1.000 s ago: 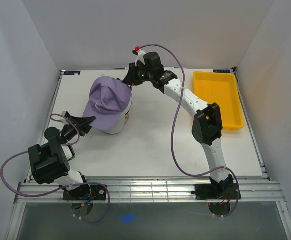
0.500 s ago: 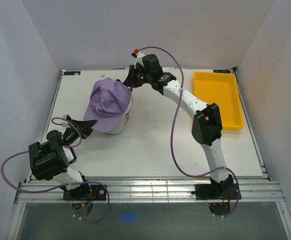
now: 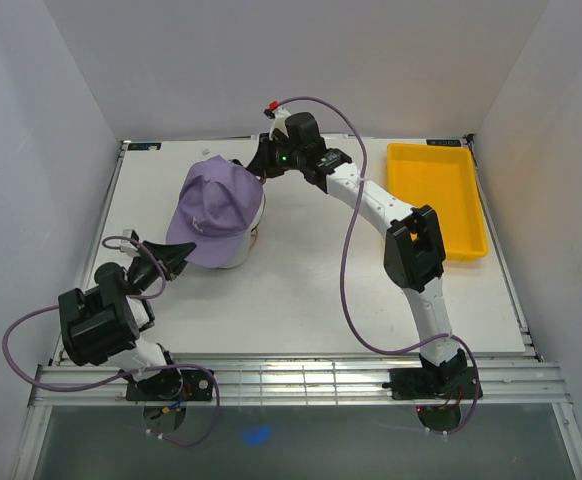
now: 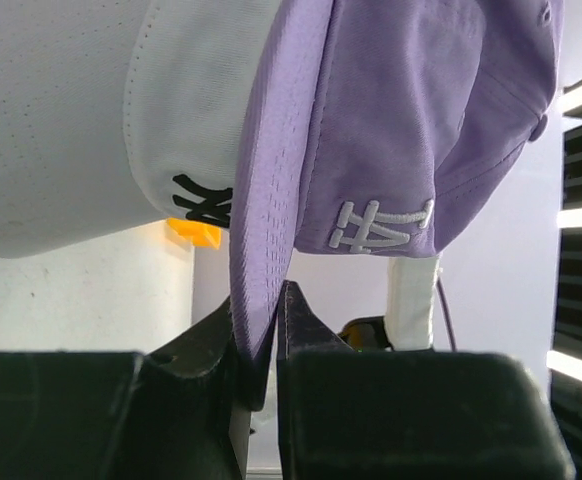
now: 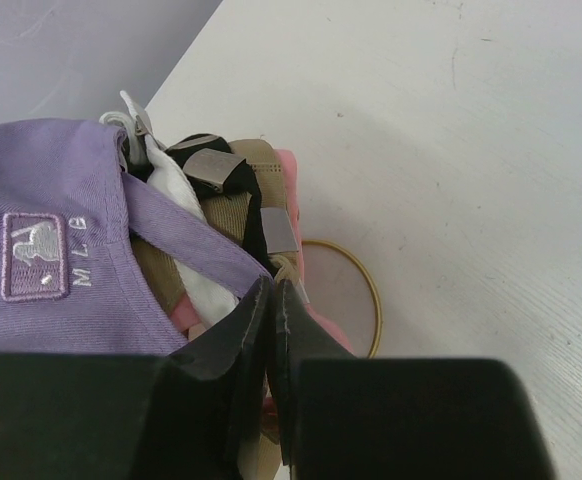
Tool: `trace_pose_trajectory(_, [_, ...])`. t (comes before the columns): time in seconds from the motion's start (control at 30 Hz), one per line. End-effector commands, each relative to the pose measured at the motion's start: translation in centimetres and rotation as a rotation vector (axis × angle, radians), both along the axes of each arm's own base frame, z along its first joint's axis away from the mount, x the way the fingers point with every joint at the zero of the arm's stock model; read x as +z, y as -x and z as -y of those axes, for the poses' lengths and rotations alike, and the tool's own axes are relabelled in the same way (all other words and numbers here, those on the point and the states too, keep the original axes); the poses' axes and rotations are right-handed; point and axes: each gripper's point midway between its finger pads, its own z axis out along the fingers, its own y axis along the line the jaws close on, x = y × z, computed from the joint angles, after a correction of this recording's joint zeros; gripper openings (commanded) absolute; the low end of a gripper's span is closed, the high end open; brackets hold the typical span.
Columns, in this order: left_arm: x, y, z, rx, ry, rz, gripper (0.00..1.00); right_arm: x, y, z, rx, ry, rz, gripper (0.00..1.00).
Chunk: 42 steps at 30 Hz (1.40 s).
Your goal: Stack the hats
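In the left gripper point(image 4: 261, 305) (pinched): brim of purple cap point(image 4: 391, 120).

Left arm point(image 3: 96, 322) and right arm point(image 3: 416, 255), white links, boxy black joint housings, purple cables point(image 3: 342, 275) looping alongside, green light point(image 3: 283, 157) and red-tipped connector point(image 3: 272, 104) at right wrist, left end effector point(image 4: 261, 303) with black wedge-shaped fingers point(image 4: 306, 325)

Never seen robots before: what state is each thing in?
Purple hat: topmost on the stack, held at both ends.
White hat: stacked under the purple one.
Left fingers: closed on purple hat's brim.
Right fingers: closed, seemingly on its back strap.
Yellow tray: flat on table.
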Motion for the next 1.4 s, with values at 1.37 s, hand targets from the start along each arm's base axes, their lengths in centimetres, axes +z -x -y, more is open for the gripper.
trace_pose_trajectory(1.37, [-14.1,0.8,-0.6,0.122,-0.281,-0.6,0.07,-13.7,0.5,5.9,-0.078,0.29,-0.281,0.08])
